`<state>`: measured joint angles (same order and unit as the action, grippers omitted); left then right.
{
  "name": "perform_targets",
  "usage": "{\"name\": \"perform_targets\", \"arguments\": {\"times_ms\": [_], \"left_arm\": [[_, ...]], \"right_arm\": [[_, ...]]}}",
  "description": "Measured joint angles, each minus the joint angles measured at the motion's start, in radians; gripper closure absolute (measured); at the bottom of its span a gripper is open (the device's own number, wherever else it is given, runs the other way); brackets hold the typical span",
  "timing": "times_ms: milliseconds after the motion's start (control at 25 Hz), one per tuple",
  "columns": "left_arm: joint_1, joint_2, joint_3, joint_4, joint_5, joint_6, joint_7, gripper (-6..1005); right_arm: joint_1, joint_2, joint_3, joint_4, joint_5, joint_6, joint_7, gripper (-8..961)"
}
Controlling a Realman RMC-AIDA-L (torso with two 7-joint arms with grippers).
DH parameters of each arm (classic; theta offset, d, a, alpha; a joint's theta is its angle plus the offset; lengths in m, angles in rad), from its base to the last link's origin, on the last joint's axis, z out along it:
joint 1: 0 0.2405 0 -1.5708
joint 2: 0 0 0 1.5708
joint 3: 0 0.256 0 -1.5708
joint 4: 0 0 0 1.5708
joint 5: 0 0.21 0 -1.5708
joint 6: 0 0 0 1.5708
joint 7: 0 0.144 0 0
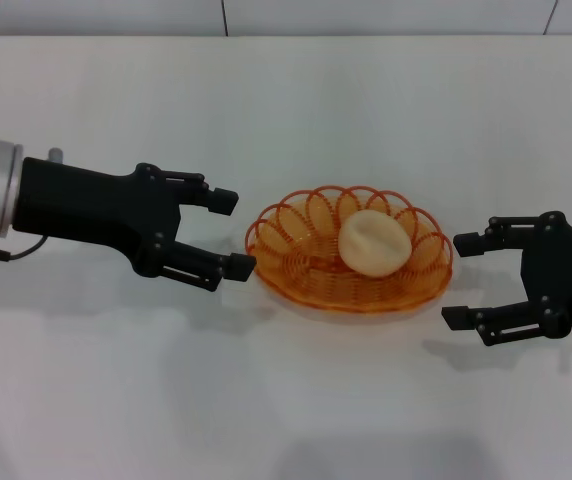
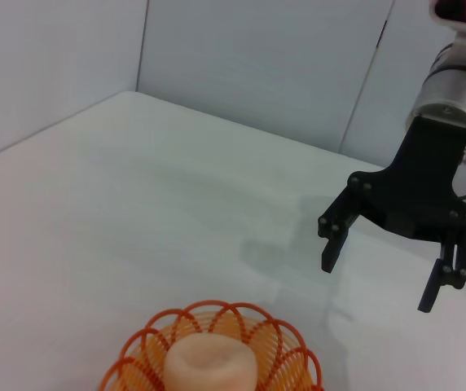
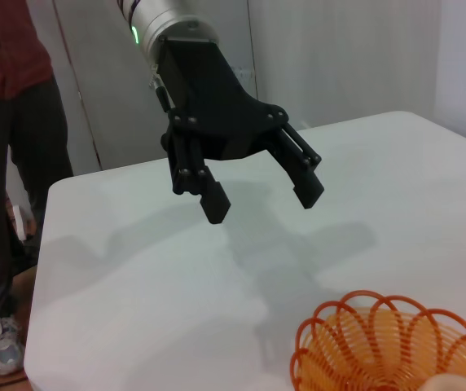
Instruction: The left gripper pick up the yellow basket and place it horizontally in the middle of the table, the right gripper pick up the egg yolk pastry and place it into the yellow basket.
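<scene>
The yellow basket [image 1: 301, 290] lies flat in the middle of the white table [image 1: 286, 110], its long side running left to right. The egg yolk pastry [image 1: 373, 241] rests inside it, slightly right of centre. My left gripper [image 1: 234, 232] hovers open just left of the basket rim, holding nothing. On the other side, my right gripper [image 1: 458, 280] is open and empty, a little apart from the basket. The left wrist view shows the basket [image 2: 135, 352], the pastry [image 2: 208, 366] and the right gripper [image 2: 377, 283]. The right wrist view shows the left gripper [image 3: 262, 202] beside the basket [image 3: 363, 334].
A person in a red shirt [image 3: 5, 98] stands beyond the table's left edge [image 3: 41, 244]. A pale wall [image 2: 257, 57] runs behind the table.
</scene>
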<state>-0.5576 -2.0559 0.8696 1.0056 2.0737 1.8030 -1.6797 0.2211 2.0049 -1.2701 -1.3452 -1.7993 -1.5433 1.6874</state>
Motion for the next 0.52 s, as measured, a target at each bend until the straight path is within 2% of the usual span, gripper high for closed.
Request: {"name": "perform_targets", "arguments": {"times_ms": [520], "left_arm": [[0.035, 0.012, -0.001, -0.001, -0.001, 0.004, 0.000, 113]], "right_arm": [[0.004, 0.002, 0.000, 0.006, 0.000, 0.003, 0.000, 134]]}}
